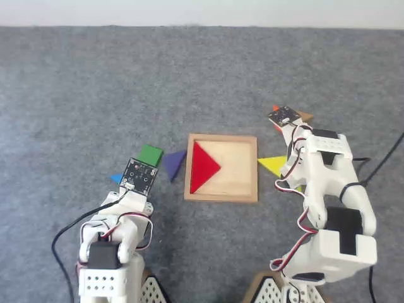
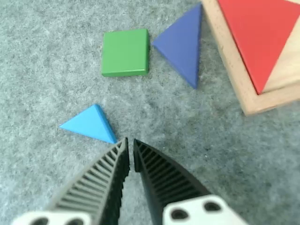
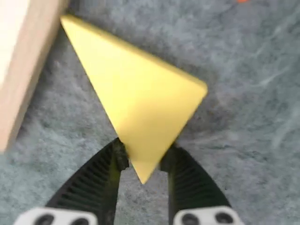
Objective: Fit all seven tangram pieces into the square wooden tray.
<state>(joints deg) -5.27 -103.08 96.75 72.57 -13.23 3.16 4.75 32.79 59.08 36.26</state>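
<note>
The square wooden tray is pale wood with a raised rim and lies about mid-table on the grey felt-covered table. Inside it a large red triangle lies flat, its long side along the tray's left wall and its point toward the tray's centre; the rest of the floor is bare wood.

Just outside the right wall lies a yellow triangle, one corner pointing at the rim. The right gripper is closed on the opposite corner, a black ribbed finger pressed to either edge.

Off the left wall lies a violet-blue triangle. Just beyond it is a green square, and a small light blue triangle lies nearer the table's near edge. The left gripper hangs over the felt beside the light blue triangle, closed to a thin slit and holding nothing.

Toward the far right, an orange piece and a brown piece peek from behind the right arm.
</note>
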